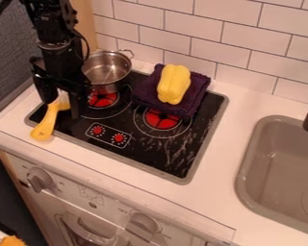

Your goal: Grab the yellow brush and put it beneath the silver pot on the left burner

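Observation:
My gripper (63,104) hangs at the left edge of the stove, its two fingers apart, one on each side of the brush's head end. The yellow brush (46,123) lies at the stove's left front corner, its handle reaching over the frame onto the white counter. Just right of the arm, the silver pot (107,71) stands at the back of the left burner (102,99), whose red centre shows in front of it. The arm covers the pot's left side.
A folded purple cloth (196,91) with a yellow pepper-like toy (174,84) on top lies behind the right burner (161,119). The tiled wall (234,41) runs along the back, and a grey sink (245,168) is at the right.

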Robot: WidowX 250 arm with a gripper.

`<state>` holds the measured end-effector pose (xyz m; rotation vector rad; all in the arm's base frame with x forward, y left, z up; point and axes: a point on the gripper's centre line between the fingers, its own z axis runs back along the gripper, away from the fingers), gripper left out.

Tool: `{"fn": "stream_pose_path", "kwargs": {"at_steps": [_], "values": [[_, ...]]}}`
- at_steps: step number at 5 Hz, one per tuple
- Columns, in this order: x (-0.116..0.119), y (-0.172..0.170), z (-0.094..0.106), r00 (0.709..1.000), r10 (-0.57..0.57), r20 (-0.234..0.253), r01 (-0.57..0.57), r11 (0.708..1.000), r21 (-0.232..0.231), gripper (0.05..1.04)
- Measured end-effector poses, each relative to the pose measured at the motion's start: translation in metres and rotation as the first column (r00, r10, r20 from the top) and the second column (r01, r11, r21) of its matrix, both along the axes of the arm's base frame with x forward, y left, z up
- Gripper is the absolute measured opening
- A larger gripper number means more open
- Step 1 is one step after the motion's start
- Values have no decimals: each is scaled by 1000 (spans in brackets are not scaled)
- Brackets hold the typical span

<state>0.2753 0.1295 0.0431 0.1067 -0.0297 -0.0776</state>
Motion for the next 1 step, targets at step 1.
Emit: {"fn": "stream_pose_path", "kwargs": {"at_steps": [1], "values": [[0, 0, 0, 1000, -2, 1, 2, 1000, 1, 1001]]}}
